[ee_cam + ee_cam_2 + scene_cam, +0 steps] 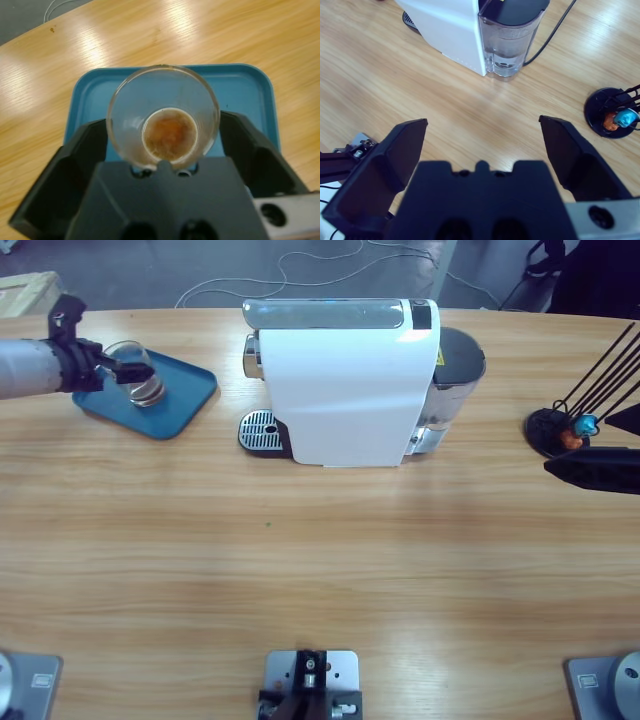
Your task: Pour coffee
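Near table: we see bare wooden table across the whole front half, from the machine's foot to the near edge, open for movement.
Right gripper: our right gripper hangs above bare wood with its jaws spread wide and nothing between them; in the high view its black tip enters from the right edge.
Capsule stand: a black round-based stand of thin rods sits near the right edge, a blue capsule in it, just beside our right gripper and well apart from the machine.
Coffee machine: the white capsule coffee machine stands mid-table toward the far edge; its round drip grate points left, its clear water tank sits on the right end with a black cable trailing off.
Left gripper: our left gripper pinches a clear glass between its jaws, one on each side.
Coffee: the coffee is a thin brown pool at the bottom of that glass.
Tray: the blue tray lies under the glass, at the far left; open wood lies between it and the grate.
Far edge: we see the curved table edge just behind the tray and machine.
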Robot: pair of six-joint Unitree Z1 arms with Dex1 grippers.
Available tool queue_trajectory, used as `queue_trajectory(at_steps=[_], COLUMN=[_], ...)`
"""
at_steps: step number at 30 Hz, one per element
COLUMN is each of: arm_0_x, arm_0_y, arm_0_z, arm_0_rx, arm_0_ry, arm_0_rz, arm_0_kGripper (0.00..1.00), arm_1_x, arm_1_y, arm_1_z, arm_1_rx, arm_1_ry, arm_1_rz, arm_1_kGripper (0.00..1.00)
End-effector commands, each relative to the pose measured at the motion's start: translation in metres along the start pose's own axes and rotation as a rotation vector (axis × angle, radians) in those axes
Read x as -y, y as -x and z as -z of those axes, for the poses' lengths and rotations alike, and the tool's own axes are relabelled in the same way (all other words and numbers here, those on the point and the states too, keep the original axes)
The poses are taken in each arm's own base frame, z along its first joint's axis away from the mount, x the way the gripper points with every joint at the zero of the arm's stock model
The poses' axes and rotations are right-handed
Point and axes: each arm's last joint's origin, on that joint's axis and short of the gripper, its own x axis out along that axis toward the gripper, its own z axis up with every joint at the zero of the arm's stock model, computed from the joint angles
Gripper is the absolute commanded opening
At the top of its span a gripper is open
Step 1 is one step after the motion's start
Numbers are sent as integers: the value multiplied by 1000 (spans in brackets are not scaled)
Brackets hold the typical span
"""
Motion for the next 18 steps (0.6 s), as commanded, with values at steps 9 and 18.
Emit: queue_trajectory(at_steps=[9,18], arm_0_x=[51,82], arm_0_y=[170,234], arm_0_z=[-5,-7], arm_0_rx=[115,110], arm_0_ry=[89,219], arm_0_rz=[72,295], arm_0_kGripper=[982,1000], arm_1_x=[6,9], arm_1_y=[18,26], arm_1_z=[25,31], arm_1_rx=[37,53], arm_1_ry=[9,17], arm_1_rz=[18,64], arm_1_kGripper=[1000,1000])
